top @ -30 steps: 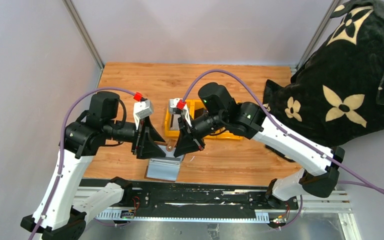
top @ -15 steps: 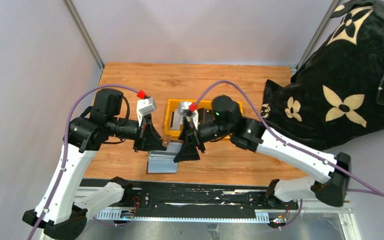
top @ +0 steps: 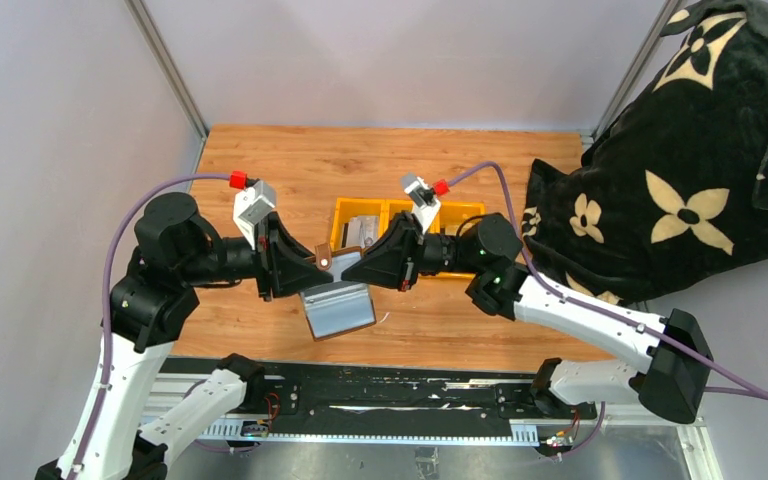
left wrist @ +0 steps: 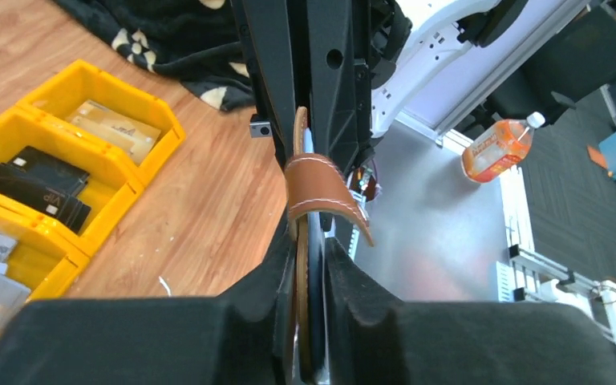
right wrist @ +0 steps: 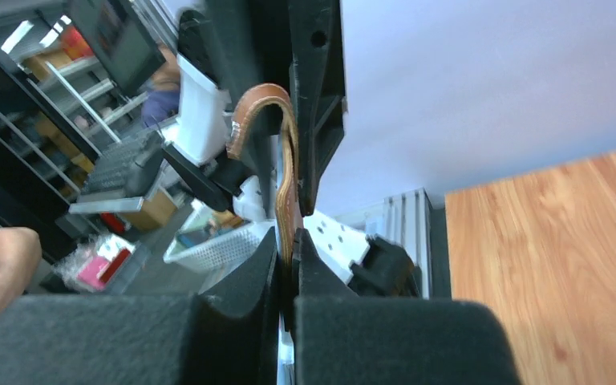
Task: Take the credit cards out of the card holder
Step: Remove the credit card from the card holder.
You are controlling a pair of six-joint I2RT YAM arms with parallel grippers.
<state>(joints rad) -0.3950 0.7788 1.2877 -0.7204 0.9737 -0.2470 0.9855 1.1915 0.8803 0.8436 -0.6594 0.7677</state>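
Card holder hung nearest you, over the middle of the table. Its silvery inside was tilted upward and its brown strap arched over the top. I could not tell whether its lower edge touched the wood.

Just behind it your left gripper reached in from 9 o'clock and your right gripper from 3 o'clock, their tips almost meeting. Both wrist views showed the jaws around the leather edge. Only the right claw was fully closed on the holder and neither held a card. I could not tell whether any card was in the slots.

This looked to me like the spreading step. To do it well you needed one claw clamped on the brown cover as the anchor and only the other released. That free claw should have taken a card by its exposed edge and drawn it along the slot, not across it. With both claws on the holder, pulling the arms apart risked straining the fold, so gentle motion suited.

Beyond, at 1 o'clock, the yellow bin held small boxes and packets. Farthest, at 2 o'clock, lay the black patterned cloth.
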